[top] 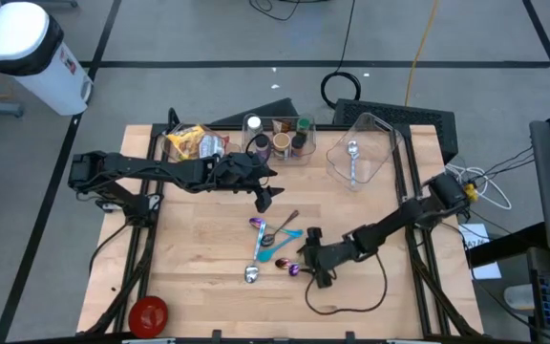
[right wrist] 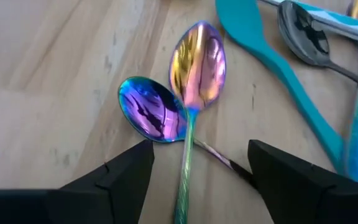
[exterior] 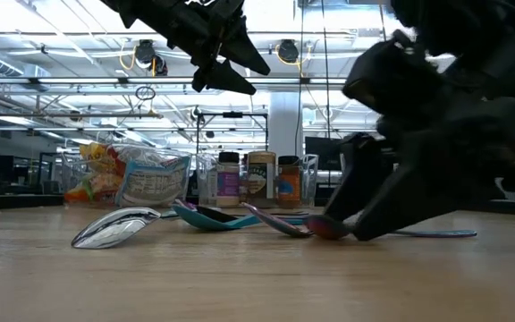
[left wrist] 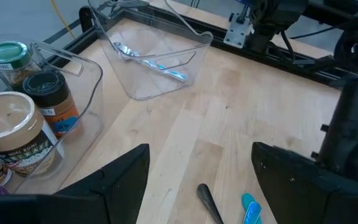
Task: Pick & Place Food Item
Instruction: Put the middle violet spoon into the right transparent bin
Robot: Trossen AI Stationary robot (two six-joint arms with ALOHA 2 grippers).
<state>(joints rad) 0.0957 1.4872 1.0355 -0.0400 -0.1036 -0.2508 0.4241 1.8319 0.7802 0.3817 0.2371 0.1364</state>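
Food shows at the far left: snack bags [top: 194, 143] lie in a clear container, and jars [top: 280, 139] stand in a clear bin [left wrist: 89, 93]. My left gripper [top: 267, 199] hangs open above the table's middle, near the bin, with nothing between its fingers. My right gripper [right wrist: 197, 155] is open, slanting down low over two iridescent spoons [right wrist: 188, 74] lying on the wood, whose handles run between its fingers. More spoons, teal [top: 277, 239] and silver [top: 252, 272], lie beside them.
A clear container [top: 359, 158] with a spoon inside stands at the far right. A red bowl [top: 148, 313] sits at the near left corner. A black cable [top: 351, 301] loops on the wood near my right arm. Bare wood lies left of the spoons.
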